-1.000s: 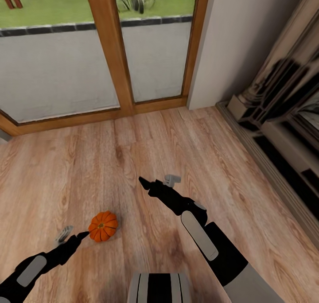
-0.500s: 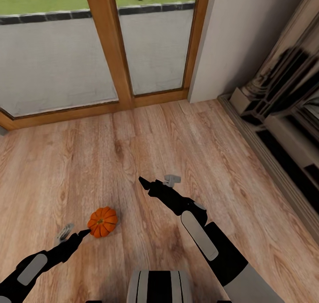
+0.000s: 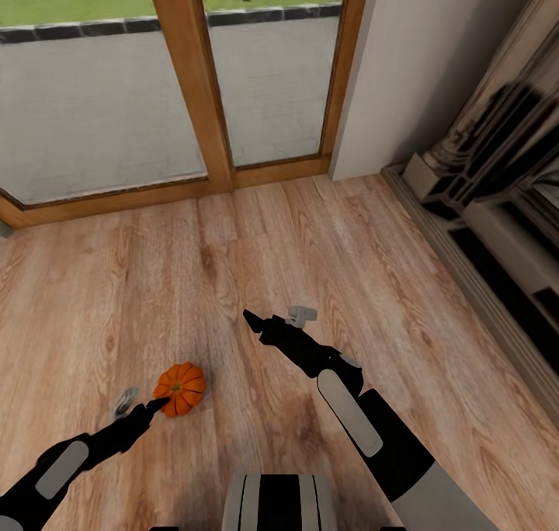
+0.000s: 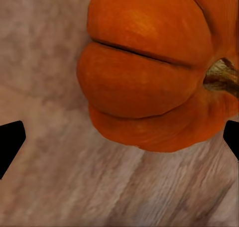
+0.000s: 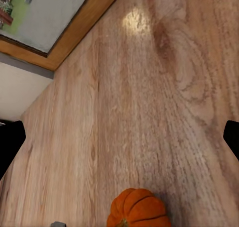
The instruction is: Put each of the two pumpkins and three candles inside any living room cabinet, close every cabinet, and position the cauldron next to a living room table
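**A:** Where is the thing we're after?

**B:** A small ribbed orange pumpkin with a short brownish stem (image 3: 180, 388) sits on the pale wood-plank floor (image 3: 326, 236), well away from the glazed wooden door frame (image 3: 190, 88) and the wall edges of the floor. The left gripper (image 3: 138, 407) is right at it, one dark fingertip (image 3: 159, 401) touching or all but touching the rind.

**A:** Jaws?

**B:** Spread. In the left wrist view the two black fingertips (image 4: 10, 142) stand wide at either side with the pumpkin between and just ahead, nothing pinched. The right gripper (image 3: 273, 318) hangs over bare floor, also spread and empty; its wrist camera sees the pumpkin (image 5: 139, 208) from afar.

**A:** How will it handle?

**B:** My guess: light, firm, with a smooth rounded skin that may slide or roll if nudged. The stem stands upright, but I wouldn't trust it. Better to close across the widest girth, pads seated in opposite grooves between ribs, low enough that it can't squirt upward.
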